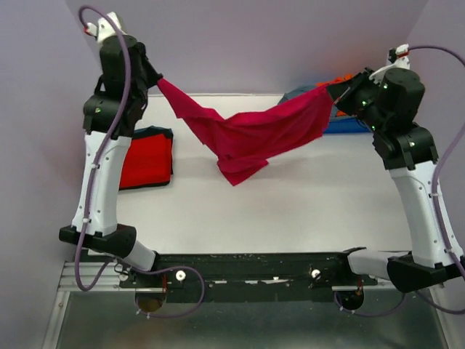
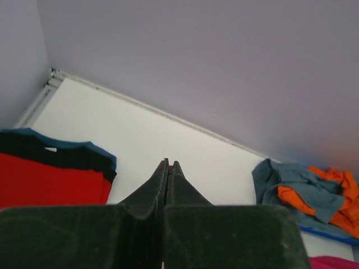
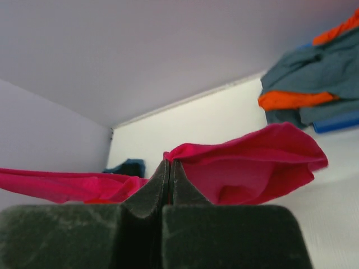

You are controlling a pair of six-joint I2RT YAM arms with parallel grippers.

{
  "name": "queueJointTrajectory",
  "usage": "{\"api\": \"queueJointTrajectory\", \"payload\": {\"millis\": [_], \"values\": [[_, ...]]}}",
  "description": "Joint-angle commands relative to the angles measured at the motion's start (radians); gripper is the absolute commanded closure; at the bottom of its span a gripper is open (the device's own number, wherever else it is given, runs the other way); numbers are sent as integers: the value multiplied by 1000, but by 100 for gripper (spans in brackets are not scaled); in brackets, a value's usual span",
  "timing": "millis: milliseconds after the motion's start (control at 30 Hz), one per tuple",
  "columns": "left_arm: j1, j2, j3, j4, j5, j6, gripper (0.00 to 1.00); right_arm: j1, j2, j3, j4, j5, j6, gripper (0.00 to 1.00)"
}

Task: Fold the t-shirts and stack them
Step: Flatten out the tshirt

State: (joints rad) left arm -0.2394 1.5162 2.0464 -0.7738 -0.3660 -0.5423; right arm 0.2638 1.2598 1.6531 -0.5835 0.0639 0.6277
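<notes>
Above mid-table, holding magenta t-shirt (image 1: 254, 138) aloft, clamped in left gripper (image 1: 155, 78) and right gripper (image 1: 333, 92); not yet folded. Folded at left, red t-shirt (image 1: 145, 163); heaped far right, other tees (image 2: 291, 182).

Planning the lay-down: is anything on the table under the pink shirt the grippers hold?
Nothing visible lies under the pink shirt; the folded red shirt sits off to its left, the orange-and-grey pile at the far right.

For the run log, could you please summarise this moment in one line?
left gripper: shut on magenta t-shirt | right gripper: shut on same | shirt: sagging between them | red t-shirt: folded, left side
</notes>
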Motion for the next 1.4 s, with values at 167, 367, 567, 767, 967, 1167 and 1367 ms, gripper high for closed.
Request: {"api": "queueJointTrajectory", "payload": {"millis": [167, 367, 567, 767, 967, 1167, 1367], "values": [[32, -206, 236, -182, -31, 134, 100, -24, -250, 53, -118, -113, -63, 99], [32, -182, 380, -139, 61, 217, 100, -24, -350, 47, -115, -69, -80, 99], [32, -108, 77, 9, 145, 134, 100, -24, -258, -198, -41, -58, 12, 99], [58, 186, 209, -25, 255, 67, 100, -92, 36, -216, 82, -215, 70, 99], [121, 324, 642, 85, 508, 21, 100, -291, 226, 103, 206, -640, 197, 99], [144, 121, 428, 343, 516, 71, 100, -385, 389, 428, 203, -886, 288, 99], [144, -2, 166, 412, 518, 68, 100, -419, 327, 233, 246, -906, 265, 99]]}}
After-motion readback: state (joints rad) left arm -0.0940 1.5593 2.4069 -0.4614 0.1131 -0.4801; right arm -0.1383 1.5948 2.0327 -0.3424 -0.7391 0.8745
